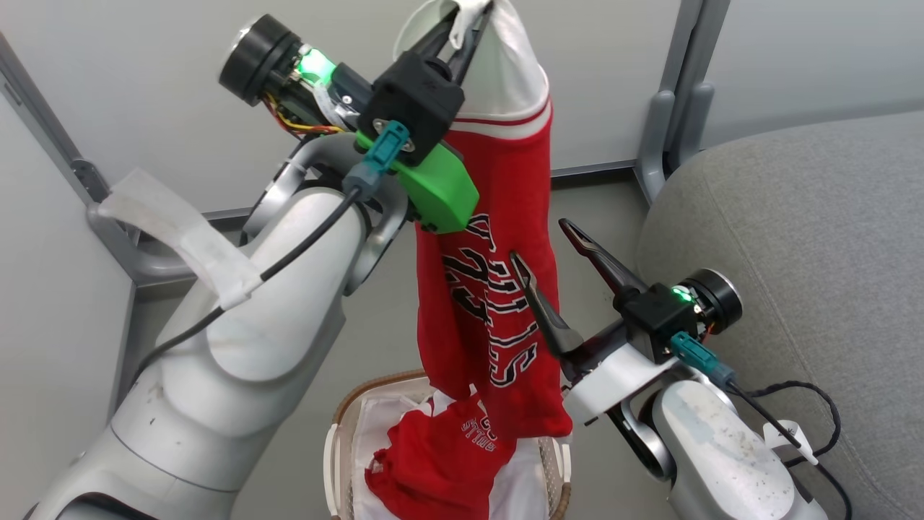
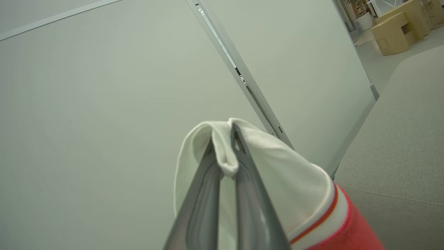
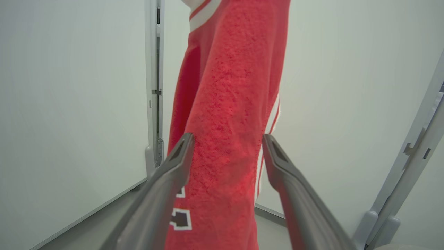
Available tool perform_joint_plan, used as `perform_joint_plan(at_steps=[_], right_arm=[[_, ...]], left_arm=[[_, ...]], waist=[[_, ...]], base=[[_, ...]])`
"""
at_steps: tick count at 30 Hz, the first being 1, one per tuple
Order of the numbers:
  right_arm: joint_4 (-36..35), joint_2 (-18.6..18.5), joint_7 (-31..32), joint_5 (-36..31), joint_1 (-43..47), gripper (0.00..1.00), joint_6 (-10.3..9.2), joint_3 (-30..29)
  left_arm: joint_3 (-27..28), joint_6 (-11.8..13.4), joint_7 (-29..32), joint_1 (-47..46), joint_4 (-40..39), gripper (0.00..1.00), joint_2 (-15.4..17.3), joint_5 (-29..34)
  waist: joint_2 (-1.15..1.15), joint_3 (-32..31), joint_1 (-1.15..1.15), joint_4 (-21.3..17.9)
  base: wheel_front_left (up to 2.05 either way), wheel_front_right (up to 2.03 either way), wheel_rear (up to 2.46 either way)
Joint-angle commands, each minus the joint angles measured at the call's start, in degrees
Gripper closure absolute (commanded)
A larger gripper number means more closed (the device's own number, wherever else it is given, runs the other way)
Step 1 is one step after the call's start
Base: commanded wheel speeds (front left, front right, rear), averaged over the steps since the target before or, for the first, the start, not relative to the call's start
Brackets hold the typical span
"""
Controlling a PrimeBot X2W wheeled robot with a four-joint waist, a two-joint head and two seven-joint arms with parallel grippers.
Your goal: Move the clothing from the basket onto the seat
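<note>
- The left gripper (image 1: 465, 18) is pinched on the white top band of the red garment (image 1: 498, 289), held high.
- The garment hangs with its long axis vertical, band up, its lower end hanging free above the basket (image 1: 339, 426), left of the seat (image 1: 794, 253).
- The right gripper (image 1: 539, 240) is spread wide beside the cloth.

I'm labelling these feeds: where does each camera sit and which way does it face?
Head view: on the head, looking down at the basket, both arms, left gripper and right gripper.
Left wrist view: along its shut fingers, toward a partition wall and the seat.
Right wrist view: along its open fingers, facing the hanging red garment.
Shared: all three show that garment.
</note>
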Motion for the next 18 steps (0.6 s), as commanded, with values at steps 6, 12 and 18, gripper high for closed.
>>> perform_joint_plan(at_steps=[6,12,18], right_arm=[[0.75,-0.23,-0.29,1.05,-1.39,0.00,-0.04,1.47],[3.51,-0.26,-0.28,-0.79,-2.66,0.00,-0.04,1.89],[8.77,-0.24,-0.28,-0.99,-4.15,0.67,-0.04,1.41]], left_arm=[[-1.73,-0.26,1.50,0.11,-2.43,1.00,-0.97,-1.04],[-2.85,-0.38,2.25,-0.29,-4.84,1.00,-1.83,-1.91],[-3.39,-0.43,2.69,-1.03,-7.71,1.00,-2.09,-2.64]], waist=[[0.00,-0.16,0.00,0.85],[0.00,-0.18,0.00,1.60],[0.00,-0.05,0.00,2.68]], base=[[0.00,0.00,0.00],[0.00,0.00,0.00],[0.00,0.00,0.00]])
